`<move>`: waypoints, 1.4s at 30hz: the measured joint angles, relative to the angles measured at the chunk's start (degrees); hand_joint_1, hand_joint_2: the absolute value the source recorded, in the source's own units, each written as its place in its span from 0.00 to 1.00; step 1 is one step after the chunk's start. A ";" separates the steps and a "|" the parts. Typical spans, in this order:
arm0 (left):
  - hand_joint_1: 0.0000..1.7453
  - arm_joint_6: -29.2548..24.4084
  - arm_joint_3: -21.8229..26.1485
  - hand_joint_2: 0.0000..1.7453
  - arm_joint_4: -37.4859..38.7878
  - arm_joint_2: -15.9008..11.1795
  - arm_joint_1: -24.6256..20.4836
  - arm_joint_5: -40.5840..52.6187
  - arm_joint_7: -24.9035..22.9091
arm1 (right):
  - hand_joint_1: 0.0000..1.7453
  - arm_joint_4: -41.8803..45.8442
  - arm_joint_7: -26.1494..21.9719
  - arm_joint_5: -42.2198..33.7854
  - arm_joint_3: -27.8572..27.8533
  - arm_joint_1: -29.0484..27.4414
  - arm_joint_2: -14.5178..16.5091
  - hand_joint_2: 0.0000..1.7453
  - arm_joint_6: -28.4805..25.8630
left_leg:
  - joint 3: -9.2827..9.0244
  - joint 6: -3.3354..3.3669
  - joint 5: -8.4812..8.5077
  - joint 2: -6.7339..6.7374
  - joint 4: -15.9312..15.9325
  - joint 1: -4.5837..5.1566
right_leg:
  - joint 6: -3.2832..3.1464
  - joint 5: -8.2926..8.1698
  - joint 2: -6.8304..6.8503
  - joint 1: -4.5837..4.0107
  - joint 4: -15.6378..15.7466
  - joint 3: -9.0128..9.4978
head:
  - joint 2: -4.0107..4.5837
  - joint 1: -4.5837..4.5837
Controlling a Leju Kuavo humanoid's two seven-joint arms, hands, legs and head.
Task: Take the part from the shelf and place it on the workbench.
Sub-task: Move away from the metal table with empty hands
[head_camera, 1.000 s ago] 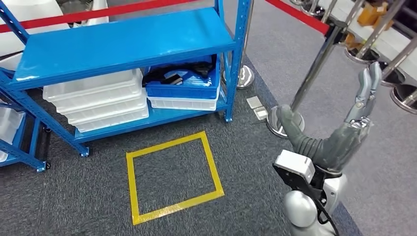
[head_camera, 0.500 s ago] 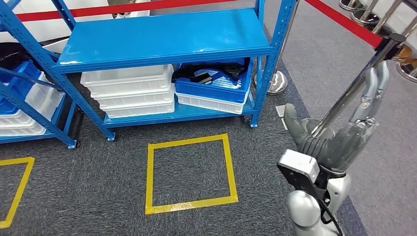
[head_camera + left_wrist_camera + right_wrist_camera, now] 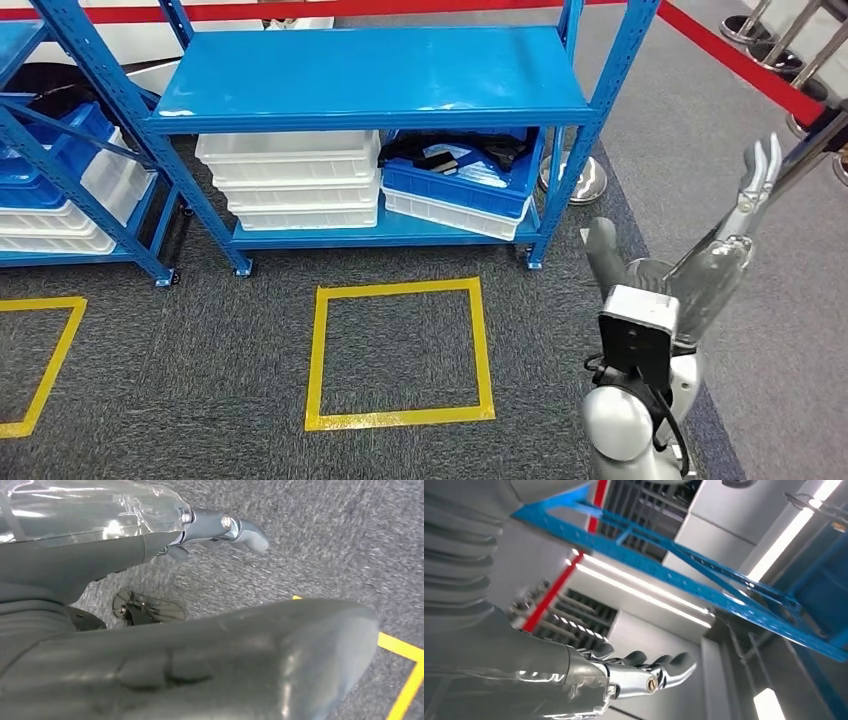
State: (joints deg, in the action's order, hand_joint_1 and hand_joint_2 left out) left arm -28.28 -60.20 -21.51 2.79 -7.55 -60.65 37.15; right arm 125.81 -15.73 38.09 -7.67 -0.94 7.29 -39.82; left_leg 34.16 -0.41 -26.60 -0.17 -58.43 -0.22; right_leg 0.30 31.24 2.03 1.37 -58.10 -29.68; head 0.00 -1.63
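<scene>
Dark parts (image 3: 452,156) lie in a blue bin (image 3: 455,192) on the lower level of the blue shelf (image 3: 380,75), at its right end. My right hand (image 3: 722,252) is raised at the right of the head view, well to the right of the shelf, fingers stretched out and holding nothing. In the right wrist view that right hand (image 3: 574,675) points upward with straight fingers (image 3: 664,667). My left hand (image 3: 100,555) hangs over the grey carpet, its fingers (image 3: 235,527) and thumb (image 3: 260,650) apart, with nothing in it.
White trays (image 3: 295,180) are stacked left of the blue bin. A yellow taped square (image 3: 400,350) marks the carpet before the shelf. A second blue shelf (image 3: 50,170) stands at the left. Red barrier tape (image 3: 740,60) and a stanchion base (image 3: 580,180) lie to the right.
The whole picture has shifted: the camera turned, so the shelf now sits nearer the centre and faces me squarely. My right hand stays raised and holds nothing.
</scene>
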 joint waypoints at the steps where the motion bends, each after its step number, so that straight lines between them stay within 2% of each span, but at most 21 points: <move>1: 0.00 0.01 -0.08 0.00 0.00 0.01 -0.02 -0.04 0.01 | 0.00 -0.34 0.13 -1.34 -0.39 -0.19 0.00 0.00 0.00 | -0.17 -0.08 0.04 -0.03 0.13 -0.06 | -0.57 -0.02 -0.01 -0.03 0.24 0.26 | 0.00 -0.08; 2: 0.00 0.01 -0.18 0.00 0.00 0.01 -0.03 -0.08 0.01 | 0.00 -0.72 0.27 -2.46 -0.86 -0.40 0.01 0.00 0.00 | -0.23 0.01 -0.03 -0.06 0.15 -0.08 | -0.96 -0.10 -0.01 -0.04 0.49 0.43 | 0.00 -0.12; 3: 0.00 0.02 -0.27 0.00 0.00 0.01 -0.03 -0.14 0.01 | 0.00 -1.18 0.50 -3.43 -1.43 -0.66 0.02 0.00 0.00 | -0.23 0.14 -0.11 -0.07 0.13 -0.07 | -0.89 -0.18 -0.01 -0.06 0.68 0.52 | 0.00 -0.18; 7: 0.00 0.07 -0.57 0.00 0.00 0.01 -0.04 -0.56 0.01 | 0.00 -3.42 1.62 -6.25 -3.95 -1.74 0.03 1.00 0.00 | -0.23 0.47 -0.32 -0.03 0.07 -0.03 | -0.02 -0.35 -0.02 -0.03 1.26 0.75 | 0.00 -0.23; 11: 0.00 0.19 -0.81 0.00 0.01 0.01 -0.02 -1.04 0.01 | 0.00 -6.52 4.36 -8.30 -6.68 -3.11 0.03 1.00 0.00 | -0.25 0.59 -0.40 -0.04 -0.02 -0.01 | 0.88 -0.36 -0.01 0.01 1.41 0.81 | 0.00 -0.22; 15: 0.00 0.63 -0.86 0.00 0.01 0.01 0.01 -1.71 0.01 | 0.00 -11.89 7.16 -11.35 -10.15 -4.78 -0.06 1.00 -0.01 | -0.35 0.59 -0.40 -0.05 0.00 -0.09 | 1.03 -0.34 -0.01 -0.08 1.39 0.83 | 0.00 -0.20; 18: 0.00 0.96 -0.91 0.00 0.02 0.01 0.02 -2.08 -0.01 | 0.00 -17.58 7.53 -15.63 -13.00 -5.58 -0.29 1.00 -0.04 | -0.47 0.58 -0.40 -0.05 0.08 -0.19 | 1.04 -0.32 -0.01 -0.19 1.37 0.87 | 0.00 -0.20; 24: 0.00 1.14 -1.02 0.00 0.01 0.01 0.02 -2.80 -0.05 | 0.00 -34.92 4.95 -27.69 -18.30 -5.75 -0.96 1.00 -0.06 | -0.56 0.41 -0.42 -0.05 0.17 -0.36 | 0.92 -0.24 -0.01 -0.50 1.34 0.94 | 0.00 -0.20; 29: 0.00 1.01 -1.15 0.00 0.01 0.01 0.01 -3.56 -0.32 | 0.00 -54.20 5.09 -37.22 -18.87 -4.23 -2.14 1.00 1.57 | -0.59 0.29 -0.45 -0.05 0.21 -0.42 | 0.79 -0.15 0.00 -0.65 1.27 0.95 | 0.00 -0.21; 32: 0.00 0.73 -1.26 0.00 0.00 0.01 0.01 -3.67 -0.89 | 0.00 -65.62 5.73 -40.59 -17.88 -2.41 -2.74 1.00 4.79 | -0.64 0.25 -0.45 -0.05 0.25 -0.44 | 0.73 -0.11 0.00 -0.67 1.21 0.93 | 0.00 -0.20; 36: 0.00 0.16 -1.56 0.00 -0.14 -0.04 -0.06 -3.35 -2.42 | 0.00 -80.50 11.29 -43.34 -15.12 0.64 -3.25 1.00 14.37 | -0.74 0.23 -0.45 -0.05 0.28 -0.47 | 0.63 -0.05 -0.01 -0.70 1.17 0.95 | 0.00 -0.20; 40: 0.00 -0.08 -2.35 0.00 -0.61 -0.26 -0.35 -2.51 -3.85 | 0.00 -91.08 15.78 -42.46 -11.77 2.36 -3.23 1.00 21.84 | -0.82 0.22 -0.45 -0.05 0.30 -0.47 | 0.56 -0.01 -0.01 -0.70 1.09 0.95 | 0.00 -0.20; 42: 0.00 -0.09 -2.68 0.50 -0.86 -0.37 -0.53 -1.97 -4.51 | 0.00 -94.77 16.73 -41.72 -10.07 2.84 -3.22 1.00 23.72 | -0.84 0.16 -0.45 -0.04 0.31 -0.47 | 0.53 0.01 -0.01 -0.70 1.06 0.95 | 0.00 -0.19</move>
State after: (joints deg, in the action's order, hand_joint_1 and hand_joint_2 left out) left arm -28.37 -62.88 -22.37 2.42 -8.07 -62.62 32.64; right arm 31.04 0.99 -3.63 -17.74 1.90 4.07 -16.10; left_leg 33.32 -0.25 -27.06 -0.21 -58.12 -0.69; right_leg 0.83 31.25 2.01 0.67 -57.04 -28.73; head 0.00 -1.82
